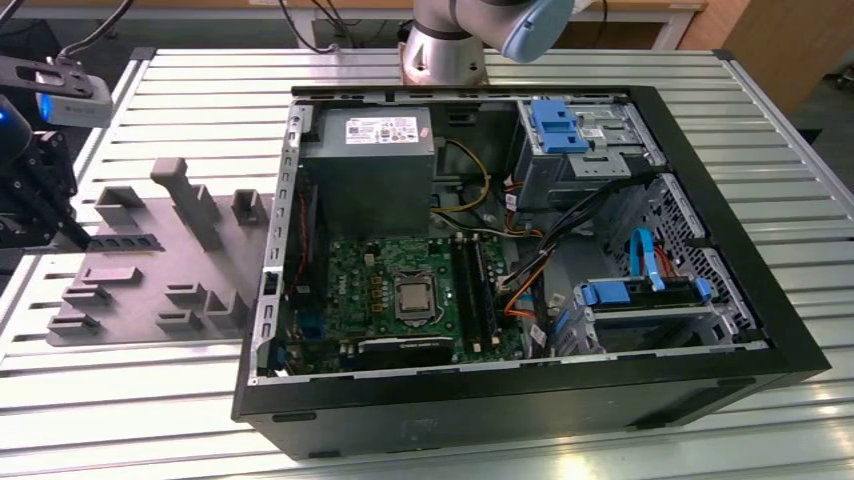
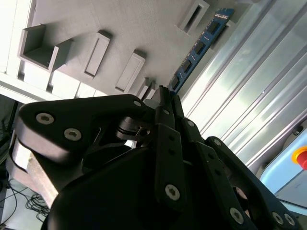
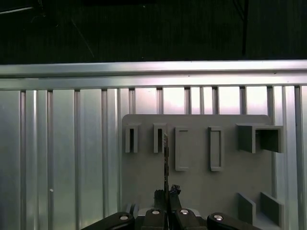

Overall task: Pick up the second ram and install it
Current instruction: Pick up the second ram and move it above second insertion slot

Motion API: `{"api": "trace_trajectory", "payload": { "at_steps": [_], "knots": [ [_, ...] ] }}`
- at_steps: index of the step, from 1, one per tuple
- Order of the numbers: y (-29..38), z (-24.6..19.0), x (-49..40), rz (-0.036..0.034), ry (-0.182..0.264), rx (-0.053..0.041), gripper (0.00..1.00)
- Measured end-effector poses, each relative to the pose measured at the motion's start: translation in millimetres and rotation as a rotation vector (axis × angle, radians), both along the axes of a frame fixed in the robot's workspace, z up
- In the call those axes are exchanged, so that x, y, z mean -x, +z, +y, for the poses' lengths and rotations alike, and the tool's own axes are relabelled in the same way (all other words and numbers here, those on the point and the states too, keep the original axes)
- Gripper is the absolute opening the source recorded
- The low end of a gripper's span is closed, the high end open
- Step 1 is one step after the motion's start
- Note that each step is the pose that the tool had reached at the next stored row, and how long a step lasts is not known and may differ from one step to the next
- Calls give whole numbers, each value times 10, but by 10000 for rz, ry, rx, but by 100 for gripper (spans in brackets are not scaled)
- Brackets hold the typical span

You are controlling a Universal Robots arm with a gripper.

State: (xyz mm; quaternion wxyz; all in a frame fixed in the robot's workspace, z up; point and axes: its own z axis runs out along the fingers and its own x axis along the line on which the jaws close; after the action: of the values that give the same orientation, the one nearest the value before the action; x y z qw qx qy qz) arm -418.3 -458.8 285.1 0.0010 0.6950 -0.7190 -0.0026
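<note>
Above the grey slotted tray (image 3: 201, 191) hangs the second ram (image 2: 196, 48) on edge, the claw (image 2: 163, 94) pinching one end

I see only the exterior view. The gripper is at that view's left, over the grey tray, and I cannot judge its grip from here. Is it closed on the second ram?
Observer: Yes. In the first wrist view the gripper is shut on the second ram, which stands edge-on between its fingertips.
Operator: At which part of the stick does it hold?
Observer: At one end. In the second wrist view the stick runs away from the fingertips along the grey tray, with its black chips showing.
Operator: Is it lifted?
Observer: Yes. The first wrist view shows two empty rectangular pockets in the tray beside it.
</note>
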Motion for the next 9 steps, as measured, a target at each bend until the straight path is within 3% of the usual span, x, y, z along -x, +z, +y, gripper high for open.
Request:
{"api": "trace_trajectory", "payload": {
  "at_steps": [9],
  "knots": [
    [61,4,0,0,0,0,14]
  ]
}}
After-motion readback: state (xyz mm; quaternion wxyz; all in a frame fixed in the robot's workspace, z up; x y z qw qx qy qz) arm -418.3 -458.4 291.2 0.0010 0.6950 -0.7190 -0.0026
